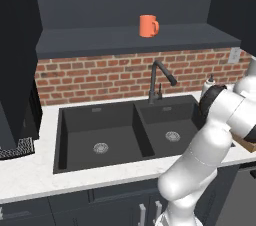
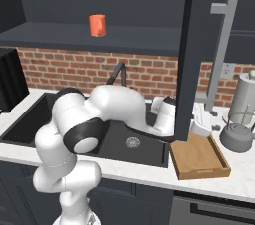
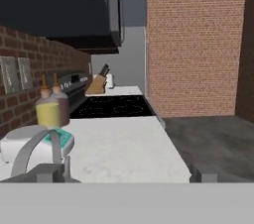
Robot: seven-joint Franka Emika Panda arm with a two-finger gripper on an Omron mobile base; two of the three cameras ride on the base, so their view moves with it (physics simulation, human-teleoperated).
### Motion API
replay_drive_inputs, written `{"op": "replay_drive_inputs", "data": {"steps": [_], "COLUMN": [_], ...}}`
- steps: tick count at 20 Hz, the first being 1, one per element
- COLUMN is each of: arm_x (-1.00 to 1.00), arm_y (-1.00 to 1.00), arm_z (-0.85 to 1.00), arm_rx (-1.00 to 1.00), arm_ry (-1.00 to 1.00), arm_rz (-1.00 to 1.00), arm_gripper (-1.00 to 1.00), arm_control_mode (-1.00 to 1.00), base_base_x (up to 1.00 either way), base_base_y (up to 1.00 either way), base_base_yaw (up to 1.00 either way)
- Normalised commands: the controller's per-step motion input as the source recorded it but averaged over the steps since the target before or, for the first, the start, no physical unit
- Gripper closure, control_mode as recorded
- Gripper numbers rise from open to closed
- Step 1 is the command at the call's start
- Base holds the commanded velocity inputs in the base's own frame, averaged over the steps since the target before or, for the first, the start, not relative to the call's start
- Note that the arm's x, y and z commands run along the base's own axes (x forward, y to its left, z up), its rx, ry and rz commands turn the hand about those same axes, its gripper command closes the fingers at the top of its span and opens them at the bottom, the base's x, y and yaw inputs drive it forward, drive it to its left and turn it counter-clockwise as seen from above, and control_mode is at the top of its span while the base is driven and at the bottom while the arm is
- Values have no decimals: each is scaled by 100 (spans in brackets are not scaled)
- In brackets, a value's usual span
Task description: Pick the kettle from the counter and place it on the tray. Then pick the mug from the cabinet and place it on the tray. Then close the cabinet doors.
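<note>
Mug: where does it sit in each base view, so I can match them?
Left base view: mug upper centre, on the cabinet shelf, handle to picture right.
Right base view: mug upper left, on the same shelf.
Shared landmark: the black faucet stands below the mug, slightly to the right, in both.

Two base cameras flanking the arm, both overlooking the sink (image 1: pixel 120 135), hand camera skimming along the counter (image 3: pixel 124 143)
</note>
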Motion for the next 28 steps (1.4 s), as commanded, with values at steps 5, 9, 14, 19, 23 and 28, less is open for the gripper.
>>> {"op": "replay_drive_inputs", "data": {"steps": [5,9,14,19,23,28], "arm_x": [20,20,14,12,12,13], "arm_y": [-3,-5,-12,-17,-17,-11], "arm_z": [-15,-14,-21,-24,-21,-19], "arm_rx": [0,0,0,0,0,0], "arm_ry": [0,0,-1,-1,-4,-8], "arm_rz": [0,0,0,0,0,0], "arm_gripper": [-100,-100,-100,-100,-100,-100], "arm_control_mode": [-100,-100,-100,-100,-100,-100], "base_base_x": [0,0,0,0,0,0], "base_base_y": [0,0,0,0,0,0], "base_base_yaw": [0,0,0,0,0,0]}}
